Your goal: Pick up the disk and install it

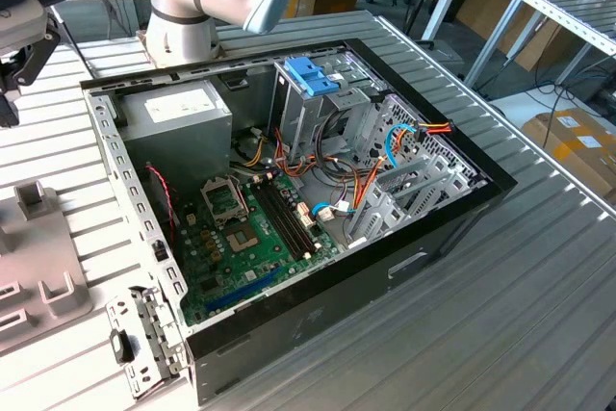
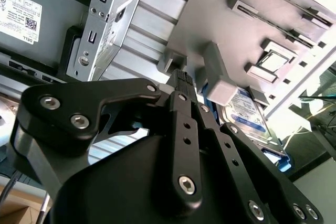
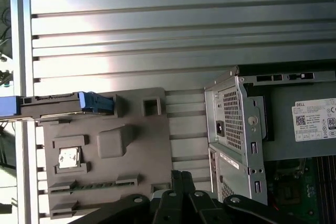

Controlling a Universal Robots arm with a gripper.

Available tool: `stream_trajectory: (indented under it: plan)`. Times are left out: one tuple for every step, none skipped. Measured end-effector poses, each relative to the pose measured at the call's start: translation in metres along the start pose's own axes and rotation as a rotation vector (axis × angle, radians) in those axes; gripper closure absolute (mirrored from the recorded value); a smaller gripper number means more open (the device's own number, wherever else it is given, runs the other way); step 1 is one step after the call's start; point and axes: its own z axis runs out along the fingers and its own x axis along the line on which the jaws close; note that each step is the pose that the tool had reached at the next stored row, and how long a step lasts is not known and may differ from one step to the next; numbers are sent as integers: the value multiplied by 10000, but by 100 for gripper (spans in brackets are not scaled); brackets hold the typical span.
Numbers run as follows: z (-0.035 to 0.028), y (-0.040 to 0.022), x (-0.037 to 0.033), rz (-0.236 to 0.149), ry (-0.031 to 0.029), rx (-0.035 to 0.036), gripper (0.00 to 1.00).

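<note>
The gripper (image 2: 182,77) is closed, fingers pressed together with nothing between them. It hangs at the upper left of the exterior view, above the grey fixture (image 3: 144,150) that lies beside the open case (image 1: 337,310). The disk (image 3: 50,104) stands on edge in a slot at the fixture's end away from the case, probably so its flat faces are free for a pinch. The cage (image 1: 313,108) inside the case is well apart from it.

We find open ribbed tabletop (image 3: 157,35) alongside the grey fixture (image 3: 152,145), whose raised blocks (image 3: 113,141) stand near the on-edge disk (image 3: 52,104), while the computer case (image 3: 231,124), its drive cage (image 1: 308,113) tangled in cables (image 1: 361,185), walls off one flank.
</note>
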Motion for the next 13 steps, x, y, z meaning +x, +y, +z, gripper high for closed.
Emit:
stream_trajectory:
  plan:
    - [-1, 0, 5, 0, 1, 0, 89]
    - [-1, -1, 10, 0, 1, 0, 89]
    - [-1, -1, 14, 0, 0, 0, 89]
    - [-1, -2, 23, 0, 1, 0, 89]
    - [-1, -2, 29, 0, 1, 0, 89]
    - [-1, -2, 33, 0, 1, 0, 89]
    - [-1, -3, 38, 0, 1, 0, 89]
    - [-2, -3, 42, 0, 1, 0, 89]
    - [-2, -3, 48, 0, 1, 0, 89]
    - [-2, -4, 52, 0, 1, 1, 89]
    - [-2, -4, 61, 0, 1, 0, 89]
    - [-2, -5, 65, 0, 0, -1, 89]
    - [-2, -5, 70, 0, 0, 0, 89]
